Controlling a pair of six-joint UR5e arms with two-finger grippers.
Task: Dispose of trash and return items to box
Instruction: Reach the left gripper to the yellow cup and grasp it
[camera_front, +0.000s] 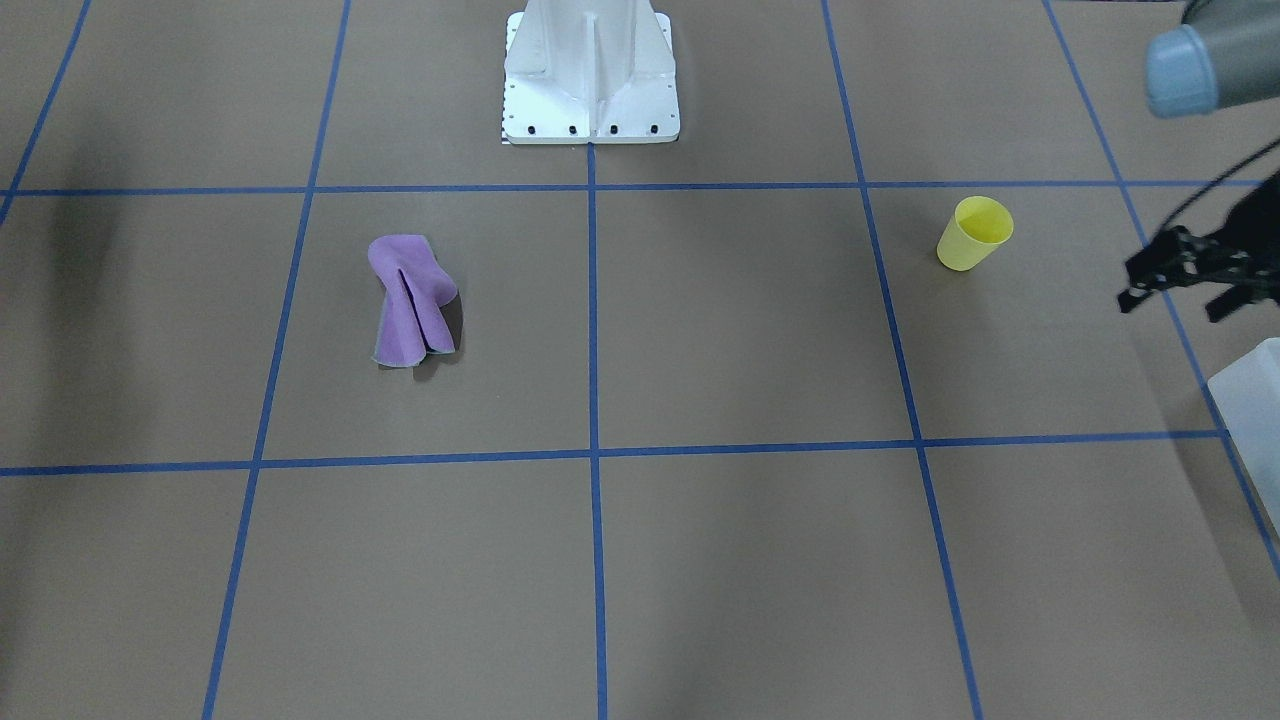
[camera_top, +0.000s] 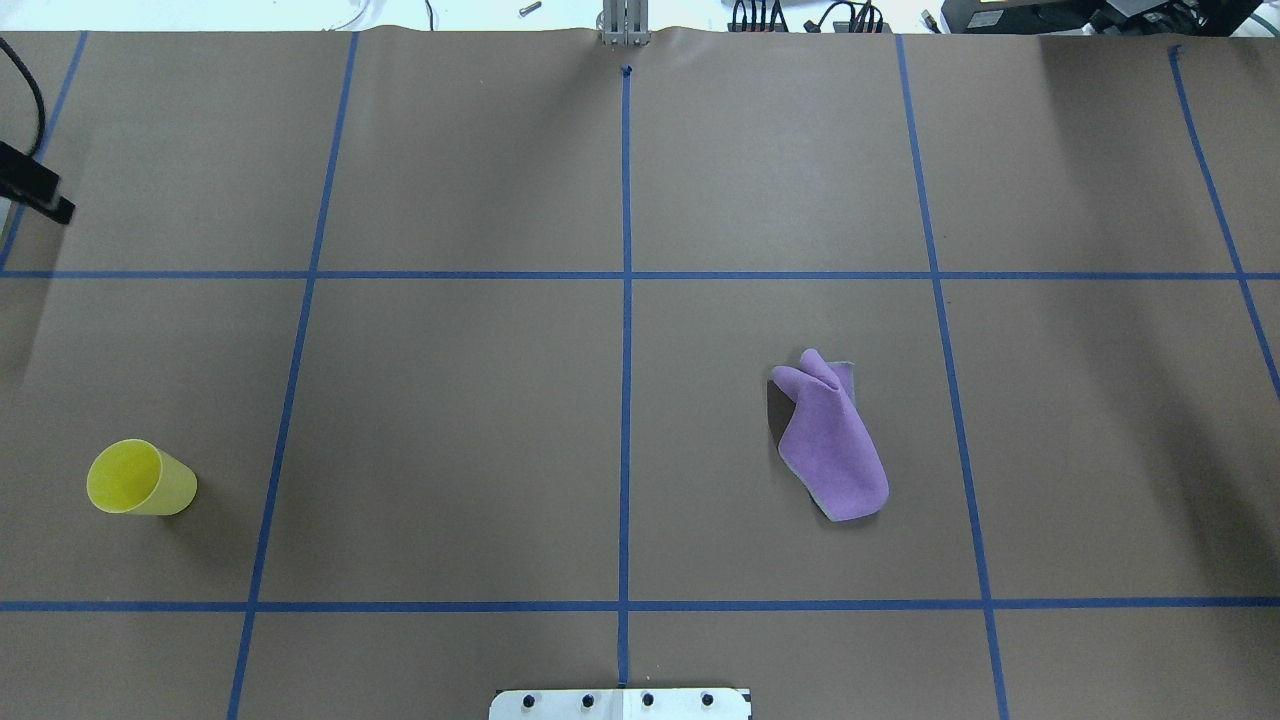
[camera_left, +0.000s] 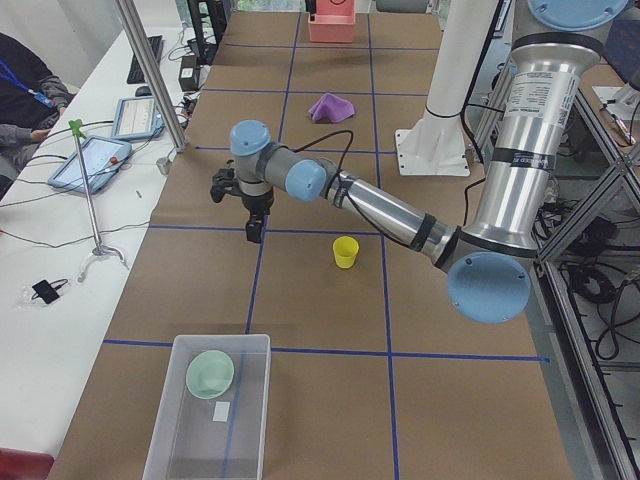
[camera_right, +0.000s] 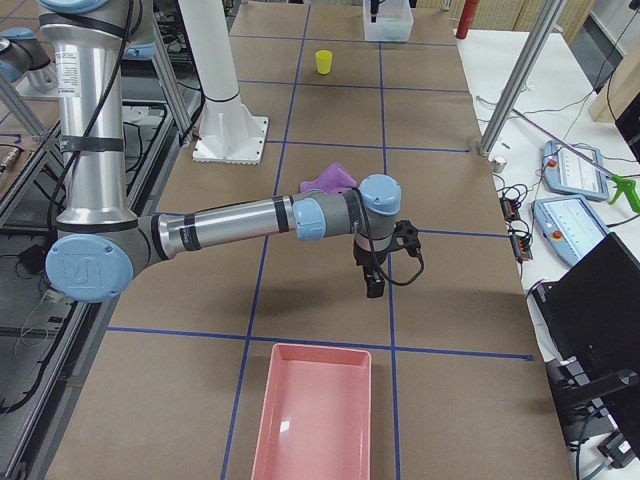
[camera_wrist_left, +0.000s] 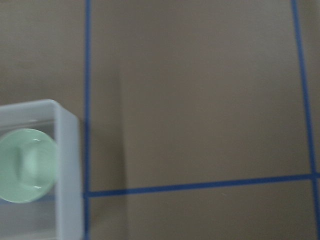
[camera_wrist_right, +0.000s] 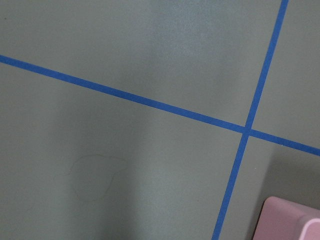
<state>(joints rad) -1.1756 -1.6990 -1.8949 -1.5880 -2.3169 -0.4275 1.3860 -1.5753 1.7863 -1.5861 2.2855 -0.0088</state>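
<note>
A yellow cup (camera_front: 974, 234) stands upright on the table on my left side and also shows in the overhead view (camera_top: 140, 479). A crumpled purple cloth (camera_front: 412, 300) lies on my right side. The translucent box (camera_left: 165, 420) stands at the table's left end with a green bowl (camera_left: 210, 373) inside it. My left gripper (camera_front: 1172, 305) hangs empty above the table between the cup and the box, and its fingers look apart. My right gripper (camera_right: 374, 290) points down over bare table beyond the cloth; I cannot tell whether it is open or shut.
A pink tray (camera_right: 310, 420) stands at the table's right end. The robot's white base (camera_front: 590, 100) stands at the table's middle rear edge. Blue tape lines mark a grid on the brown table. Tablets and a person are beside the table's far edge.
</note>
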